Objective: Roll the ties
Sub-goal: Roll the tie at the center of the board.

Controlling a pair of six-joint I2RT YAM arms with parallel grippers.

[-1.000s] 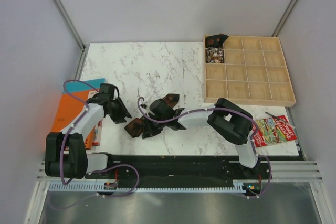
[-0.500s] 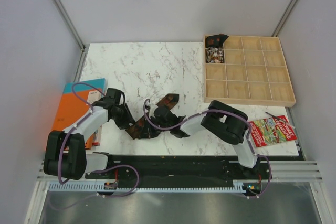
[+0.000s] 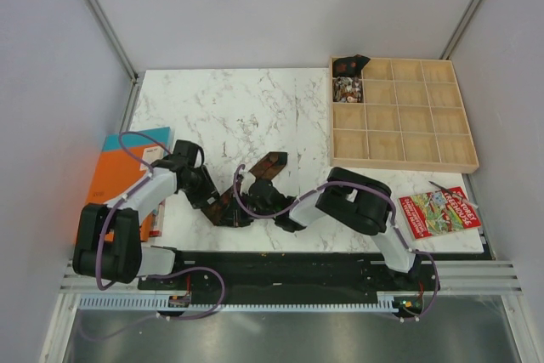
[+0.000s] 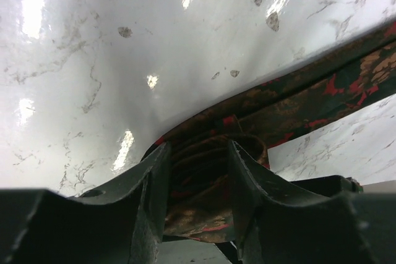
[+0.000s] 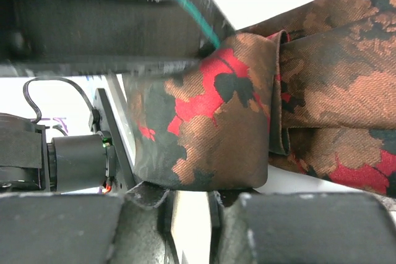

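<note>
One of the ties (image 3: 274, 163), dark brown with red and copper patches, lies near the table's front edge, partly wound into a roll. My left gripper (image 3: 212, 197) comes at it from the left. In the left wrist view its jaws (image 4: 198, 153) stand partly open over the roll (image 4: 198, 180), while the loose tail (image 4: 322, 97) runs off to the right. My right gripper (image 3: 255, 197) meets the roll from the right. In the right wrist view the roll (image 5: 210, 122) rests just beyond its fingertips (image 5: 189, 199), which stand narrowly open with bare table showing between them.
A wooden compartment tray (image 3: 404, 116) stands at the back right, with a dark rolled tie (image 3: 348, 65) and a pale patterned one (image 3: 347, 88) in its left compartments. An orange book (image 3: 119, 178) lies at the left edge, and a red booklet (image 3: 442, 210) at the right.
My left gripper has moved right onto the tie. The right gripper has drawn in toward the left. The tie bundle has become tighter between them.
</note>
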